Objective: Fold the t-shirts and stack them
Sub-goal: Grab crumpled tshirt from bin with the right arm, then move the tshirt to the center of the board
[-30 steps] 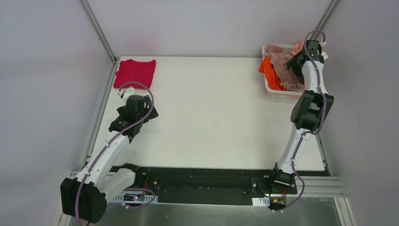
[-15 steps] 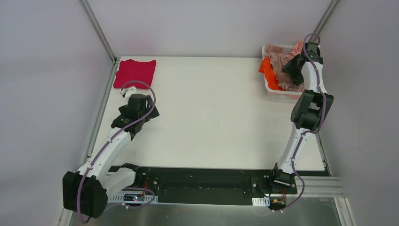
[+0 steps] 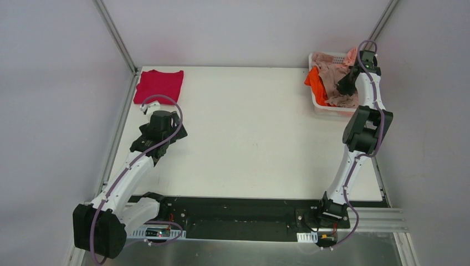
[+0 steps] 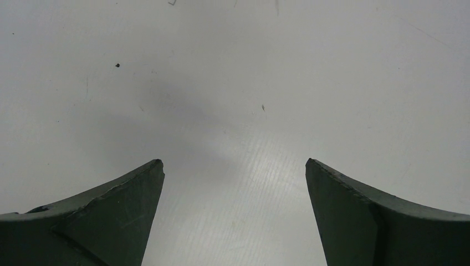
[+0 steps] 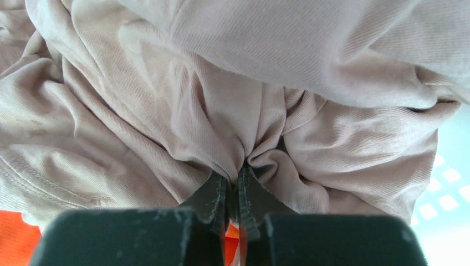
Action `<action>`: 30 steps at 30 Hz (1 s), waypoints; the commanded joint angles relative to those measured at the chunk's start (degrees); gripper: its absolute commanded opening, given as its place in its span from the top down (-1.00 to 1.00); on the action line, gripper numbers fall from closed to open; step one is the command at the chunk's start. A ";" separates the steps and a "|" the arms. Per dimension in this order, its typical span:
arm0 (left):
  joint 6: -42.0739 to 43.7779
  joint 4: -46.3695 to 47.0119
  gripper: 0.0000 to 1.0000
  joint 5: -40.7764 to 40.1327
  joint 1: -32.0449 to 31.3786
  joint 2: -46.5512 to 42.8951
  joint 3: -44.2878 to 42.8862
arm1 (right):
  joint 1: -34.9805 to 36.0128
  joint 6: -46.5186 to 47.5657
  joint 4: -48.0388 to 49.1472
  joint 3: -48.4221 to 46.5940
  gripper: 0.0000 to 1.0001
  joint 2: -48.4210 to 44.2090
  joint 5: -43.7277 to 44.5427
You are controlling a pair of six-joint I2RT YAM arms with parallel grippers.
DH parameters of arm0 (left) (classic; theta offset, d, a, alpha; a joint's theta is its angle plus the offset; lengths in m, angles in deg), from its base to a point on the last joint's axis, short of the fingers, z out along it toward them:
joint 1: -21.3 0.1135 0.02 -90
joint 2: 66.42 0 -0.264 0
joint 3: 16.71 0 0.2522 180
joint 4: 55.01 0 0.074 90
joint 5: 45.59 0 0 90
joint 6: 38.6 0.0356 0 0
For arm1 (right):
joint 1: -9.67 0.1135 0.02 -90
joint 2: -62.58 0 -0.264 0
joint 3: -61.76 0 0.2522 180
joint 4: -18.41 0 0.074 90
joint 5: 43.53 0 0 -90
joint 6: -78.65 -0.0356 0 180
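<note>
Beige t-shirt [image 5: 138, 127] in basket [image 3: 327, 108] is pinched by closed right pincer [image 5: 236, 176] | left pincer [image 4: 234, 163] is held wide, empty.

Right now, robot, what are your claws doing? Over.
Right claw shut on beige tee in basket, orange tee beside it. Left claw open, empty, over table. Crimson tee folded, far left.

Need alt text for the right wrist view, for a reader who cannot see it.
The right pincer is shut on a fold of the crumpled beige t-shirt, which fills the view. A bit of orange t-shirt shows lower left, white basket lattice lower right.
</note>
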 commanded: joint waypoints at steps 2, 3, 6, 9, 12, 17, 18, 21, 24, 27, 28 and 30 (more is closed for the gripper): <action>-0.71 0.96 -0.99 1.02 0.20 -3.59 -1.63 | 0.42 -0.52 -1.83 -4.42 1.00 -6.25 -2.28; -0.76 0.92 -1.00 1.17 0.20 -4.19 -1.63 | 0.42 -0.38 -2.03 -6.09 1.00 -7.46 -2.18; -0.78 0.94 -0.99 1.69 0.25 -6.24 -1.48 | 0.42 0.14 0.64 -8.05 1.00 -12.82 -2.08; -1.09 0.94 -0.99 2.47 0.22 -8.20 -1.35 | 0.47 0.33 6.84 -6.41 1.00 -19.67 -2.57; -1.21 0.94 -0.99 3.18 0.20 -9.69 -1.45 | 1.15 0.30 12.20 -5.98 1.00 -25.94 -4.97; -1.27 0.87 -1.00 5.03 0.22 -12.05 -1.60 | 6.15 2.87 16.60 -9.31 1.00 -33.33 -9.35; -1.37 0.86 -0.99 5.42 0.20 -12.66 -1.56 | 7.53 3.16 16.64 -10.75 1.00 -34.17 -11.05; -1.74 0.81 -0.99 5.88 0.20 -14.43 -1.30 | 12.72 2.96 16.50 -12.47 1.00 -36.60 -13.85; -1.96 0.54 -0.99 6.03 0.28 -16.52 -1.19 | 17.99 2.66 16.80 -12.22 1.00 -38.99 -16.27; -2.27 -0.17 -0.99 5.92 0.21 -18.67 -0.97 | 23.51 2.24 17.47 -11.79 1.00 -40.41 -18.03; -2.47 -0.45 -0.99 5.74 0.20 -19.42 -0.87 | 25.20 1.90 17.59 -11.66 1.00 -40.60 -18.52; -2.98 -1.35 -0.99 5.35 0.20 -21.03 -0.73 | 28.16 0.49 17.97 -11.65 1.00 -40.69 -20.70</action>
